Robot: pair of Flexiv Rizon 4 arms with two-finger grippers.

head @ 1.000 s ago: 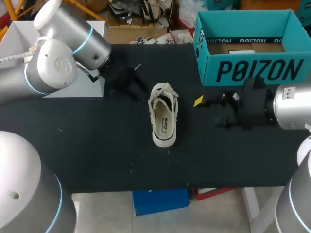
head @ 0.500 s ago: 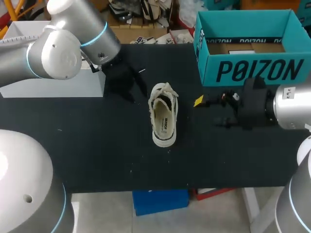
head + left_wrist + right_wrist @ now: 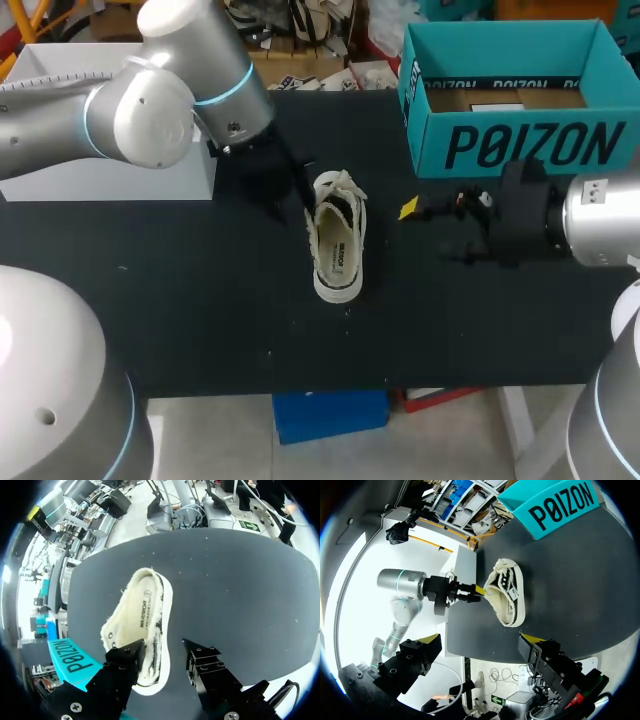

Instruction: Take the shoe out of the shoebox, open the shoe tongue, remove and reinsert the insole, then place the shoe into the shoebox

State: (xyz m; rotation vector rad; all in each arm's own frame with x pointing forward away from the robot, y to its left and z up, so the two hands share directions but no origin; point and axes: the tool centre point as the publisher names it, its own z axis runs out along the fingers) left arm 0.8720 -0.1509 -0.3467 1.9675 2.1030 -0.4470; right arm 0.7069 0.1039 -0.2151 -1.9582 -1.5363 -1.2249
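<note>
A cream low sneaker [image 3: 337,242] lies on the black table [image 3: 200,300] with its laces loose, its lace end far and its heel near. In the left wrist view the sneaker [image 3: 137,622] has its insole showing. My left gripper [image 3: 302,190] is at the shoe's far left edge and open; one finger hangs over the shoe's rim [image 3: 125,655] and the other over bare table. The right wrist view shows this left gripper [image 3: 470,592] with a yellow tip at the shoe [image 3: 507,597]. My right gripper [image 3: 440,230] stands wide open to the right of the shoe, empty. The teal shoebox [image 3: 520,140] sits at the far right.
A white box [image 3: 110,165] stands at the far left of the table, under my left arm. The teal shoebox's wall [image 3: 70,660] shows beside my left gripper, and the box [image 3: 560,502] lies beyond my right gripper [image 3: 482,647].
My left arm has swung right, bringing its gripper from beside the white box up to the shoe, and its fingers have spread wider. The right arm and the shoe have not moved.
</note>
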